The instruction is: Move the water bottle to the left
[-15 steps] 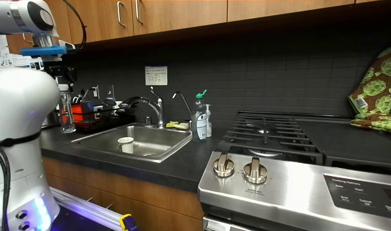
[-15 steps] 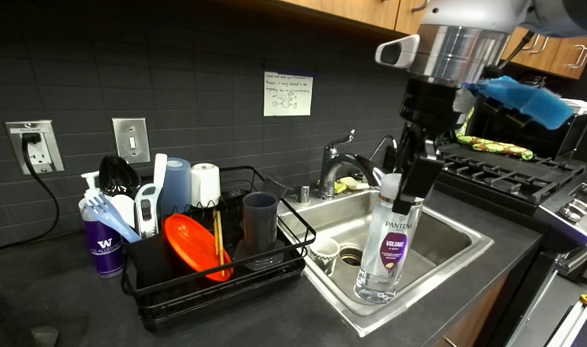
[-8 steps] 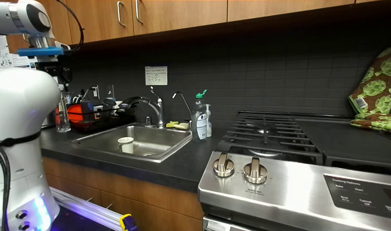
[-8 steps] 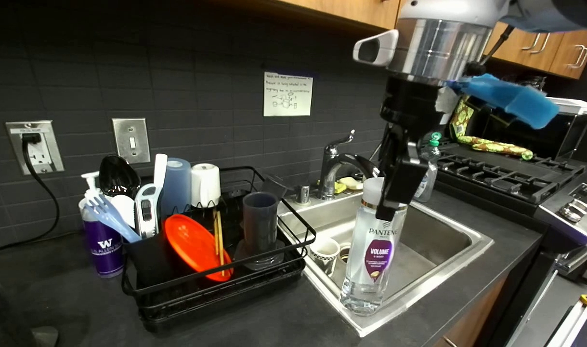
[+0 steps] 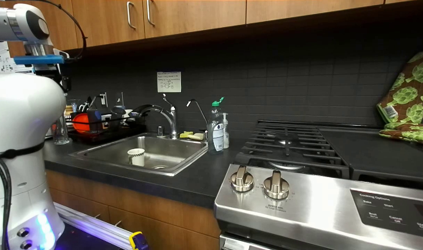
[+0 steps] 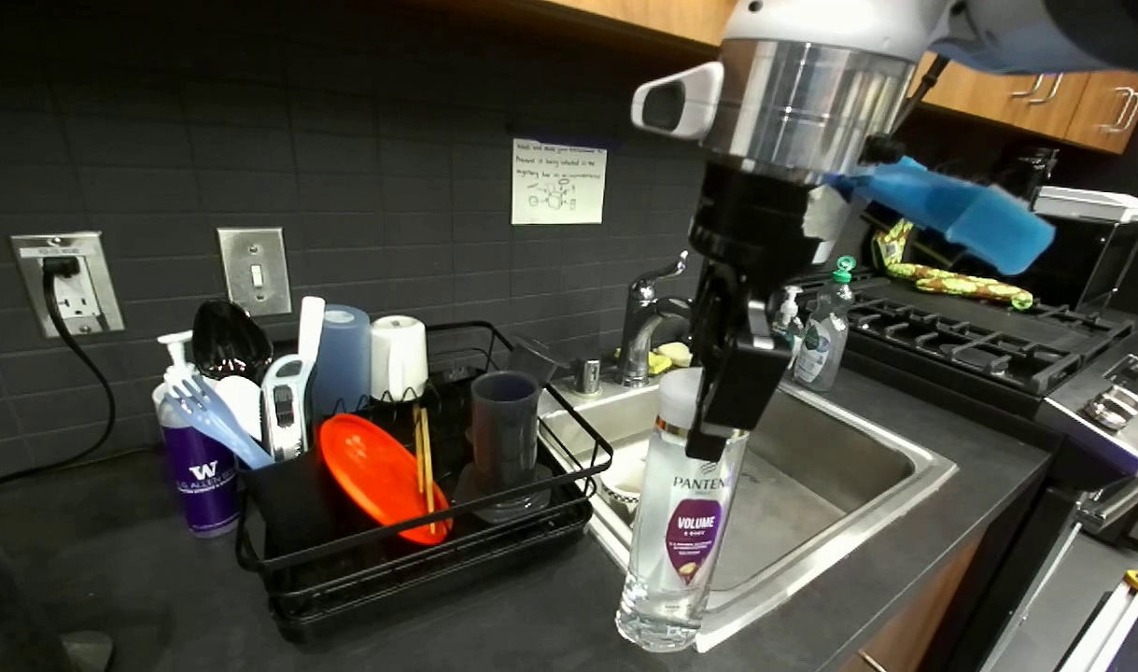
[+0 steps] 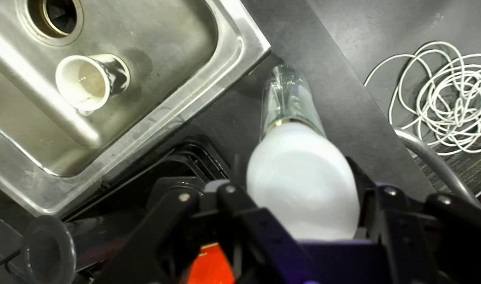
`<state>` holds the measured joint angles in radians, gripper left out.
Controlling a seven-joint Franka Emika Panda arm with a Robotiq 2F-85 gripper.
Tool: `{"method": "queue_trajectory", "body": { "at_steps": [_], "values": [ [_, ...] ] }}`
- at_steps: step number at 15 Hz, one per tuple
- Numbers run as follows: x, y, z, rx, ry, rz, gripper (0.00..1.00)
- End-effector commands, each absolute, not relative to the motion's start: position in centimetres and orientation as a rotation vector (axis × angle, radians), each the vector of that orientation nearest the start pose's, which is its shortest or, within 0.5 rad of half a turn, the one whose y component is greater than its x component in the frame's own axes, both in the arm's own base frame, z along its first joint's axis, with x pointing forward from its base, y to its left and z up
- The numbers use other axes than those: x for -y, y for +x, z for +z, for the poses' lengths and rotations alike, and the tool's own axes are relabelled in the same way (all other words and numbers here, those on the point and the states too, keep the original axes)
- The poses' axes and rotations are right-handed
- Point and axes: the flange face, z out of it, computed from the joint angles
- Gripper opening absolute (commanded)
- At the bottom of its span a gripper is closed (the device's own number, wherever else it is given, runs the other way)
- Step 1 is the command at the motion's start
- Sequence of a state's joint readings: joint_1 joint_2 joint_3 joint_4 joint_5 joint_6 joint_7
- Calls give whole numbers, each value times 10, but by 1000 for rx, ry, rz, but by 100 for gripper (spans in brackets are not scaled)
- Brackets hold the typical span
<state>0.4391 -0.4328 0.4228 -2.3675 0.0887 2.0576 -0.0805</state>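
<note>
The Pantene bottle [image 6: 681,527] is just outside a front corner of the sink [image 7: 153,132], over the strip of tabletop [image 6: 512,625] between it and the dish rack [image 6: 438,579]; whether its base touches the surface or hangs above it, I cannot tell. It leans a little in an exterior view, its white cap [image 6: 678,397] set farther toward the stove [image 5: 312,194] than its base. The pincer [image 7: 301,177] is clenched on that cap and the neck just beneath, a jaw on either side; nothing grips the body. This looks like the carrying stage, with a set-down farther left yet to do. The hold is high and the cap smooth and round, so a snag low down could swing the bottle or twist it in the grip, or pull the body out of a loose cap. The likeliest snag is the rack's corner, near the bottle on its left; a path cut too far toward the back would cause it, perhaps jarring the dark tumbler [image 6: 505,429] too. Straying the opposite way is risky as well: in the wrist view the front edge lies near, with a coiled white cable [image 7: 457,126] beyond it. Letting go while the bottle leans or hangs could topple it, perhaps into the sink, where a patterned white cup [image 7: 88,81] stands.
</note>
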Motion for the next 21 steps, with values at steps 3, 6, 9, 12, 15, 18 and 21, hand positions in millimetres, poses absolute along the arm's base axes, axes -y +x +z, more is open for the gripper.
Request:
{"method": "queue_trajectory", "body": {
  "at_steps": [3, 6, 9, 12, 15, 18, 21],
  "values": [
    [-368, 287, 482, 1381, -2841, -218, 32],
    [-375, 295, 478, 1394, -2825, -251, 32],
    [-379, 303, 474, 1404, -2818, -276, 32],
    [-381, 309, 465, 1418, -2820, -273, 32],
    [-382, 312, 455, 1435, -2825, -262, 32],
    [-383, 315, 448, 1447, -2830, -251, 32],
    [-384, 319, 443, 1455, -2835, -248, 32]
  ]
}}
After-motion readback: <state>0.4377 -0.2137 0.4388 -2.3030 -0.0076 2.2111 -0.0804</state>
